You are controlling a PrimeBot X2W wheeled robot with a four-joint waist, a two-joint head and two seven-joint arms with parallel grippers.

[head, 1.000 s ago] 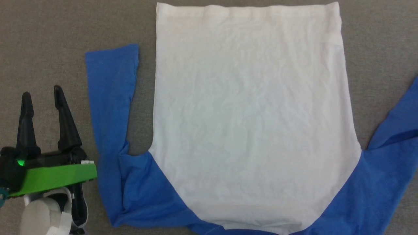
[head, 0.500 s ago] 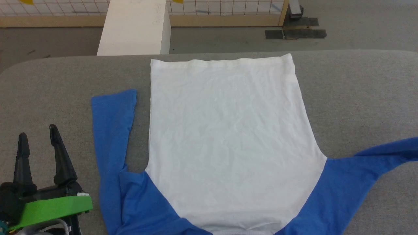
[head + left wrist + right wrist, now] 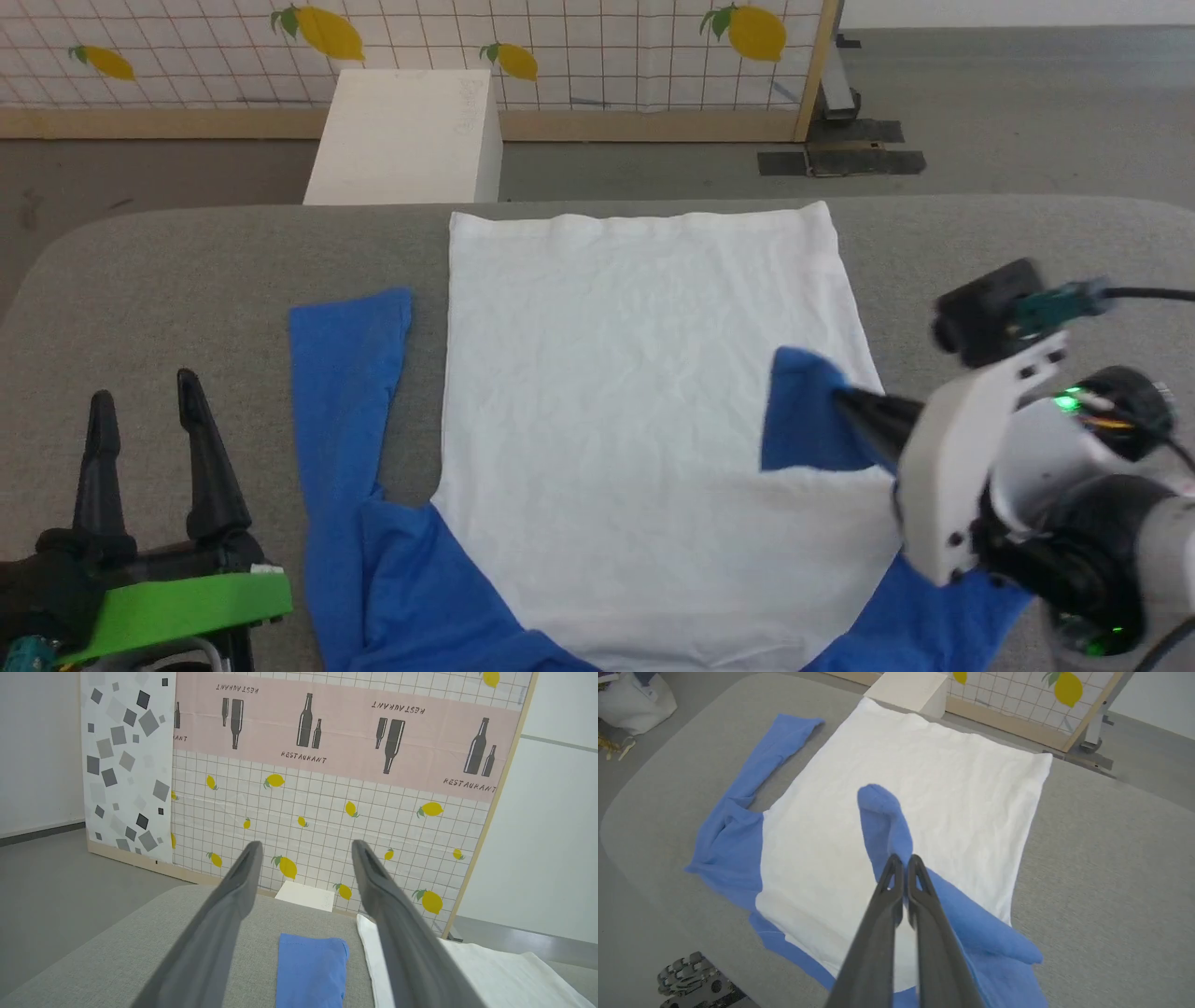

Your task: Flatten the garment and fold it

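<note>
The garment (image 3: 635, 392) lies spread flat on the grey table, white body in the middle, hem at the far side. Its left blue sleeve (image 3: 345, 401) lies straight beside the body, also seen ahead of the left fingers as the left sleeve (image 3: 310, 970). My right gripper (image 3: 845, 403) is shut on the right blue sleeve (image 3: 803, 411), holding it lifted over the white body; the right wrist view shows the pinched right sleeve (image 3: 885, 826) draping forward from my right gripper (image 3: 902, 863). My left gripper (image 3: 145, 401) stands open above bare table, left of the left sleeve, holding nothing.
The grey padded table (image 3: 187, 271) has rounded corners. Beyond its far edge stand a white box (image 3: 401, 135) on the floor and a lemon-print screen (image 3: 560, 47) with a wooden frame. A dark ridged part (image 3: 691, 980) shows below the table's near edge.
The head camera has tilted up, bringing floor and screen into view. The right sleeve, earlier stretched out to the right, is now lifted over the white body in my right gripper.
</note>
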